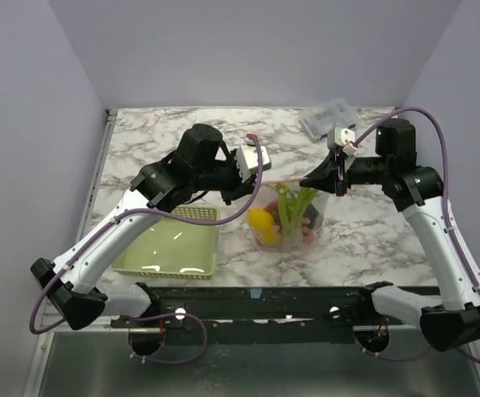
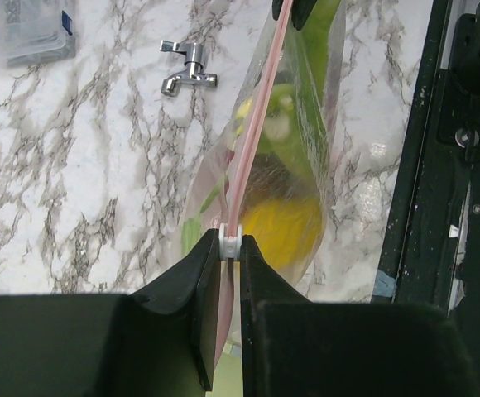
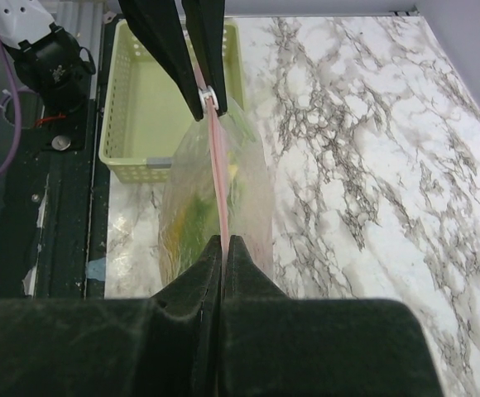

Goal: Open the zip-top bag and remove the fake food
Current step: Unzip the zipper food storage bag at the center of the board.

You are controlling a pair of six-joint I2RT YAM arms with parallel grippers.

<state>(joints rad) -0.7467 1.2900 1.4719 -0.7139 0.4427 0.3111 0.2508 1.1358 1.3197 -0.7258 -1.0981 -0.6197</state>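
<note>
zip-top bag (image 1: 288,217): held upright at the centre of the top view, hung between the two grippers; whether its bottom rests on the marble counter (image 1: 364,236) cannot be told.
zip strip (image 2: 252,141): pink, stretched taut in one straight line from gripper to gripper.
left gripper (image 2: 230,248): fingers are pressed together on the white slider (image 2: 230,240) at one end of the zip strip.
right gripper (image 3: 223,244): fingers are clamped together on the opposite end of the zip strip.
fake food: all of it is seen inside the zip-top bag. A yellow piece (image 1: 261,219) lies low on the left, a pale green stalk (image 1: 291,201) stands in the middle and red pieces (image 1: 309,235) sit at the lower right.
mesh basket (image 1: 199,214): pale green, set on the counter just left of the bag, partly covered by the left arm.
compartment box (image 1: 327,116): clear, placed at the upper right of the top view, well apart from the bag.
chrome tap fitting (image 2: 189,70): seen lying on the counter at the upper left of the left wrist view, near the compartment box.
</note>
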